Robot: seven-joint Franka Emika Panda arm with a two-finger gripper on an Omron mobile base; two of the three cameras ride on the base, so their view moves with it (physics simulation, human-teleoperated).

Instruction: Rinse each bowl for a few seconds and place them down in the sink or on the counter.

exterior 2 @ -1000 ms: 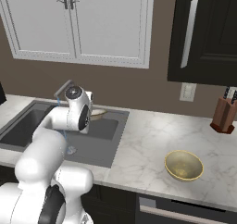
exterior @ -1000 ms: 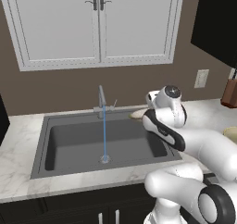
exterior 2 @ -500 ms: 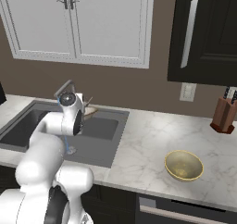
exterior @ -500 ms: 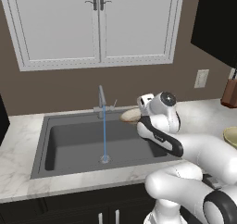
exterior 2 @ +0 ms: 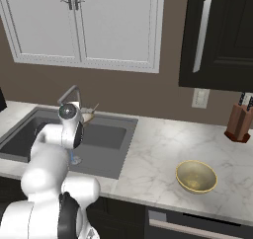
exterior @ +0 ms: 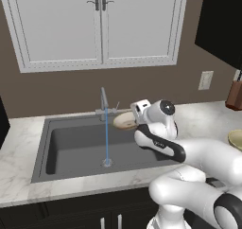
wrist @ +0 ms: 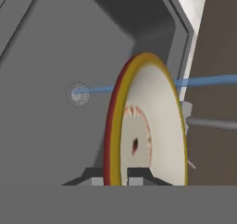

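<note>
Gripper [wrist: 115, 172]: jaws closed on the rim of the tan bowl [exterior: 125, 120], one fingertip on each side of the rim; bowl held above the far right part of the sink [exterior: 71, 147], just right of the faucet [exterior: 103, 102]
Tan bowl, hand view [wrist: 148, 121]: pale inside with reddish marks, yellow and dark red rim
Water stream [exterior: 107, 138]: thin, blue, running from the faucet to the drain [exterior: 107, 163]; bowl beside it, contact cannot be told
Cream-yellow bowl [exterior 2: 196, 176]: upright on the counter [exterior 2: 153, 159], well right of the sink, near the front edge
Knife block [exterior 2: 239, 122]: far right on the counter, against the wall
</note>
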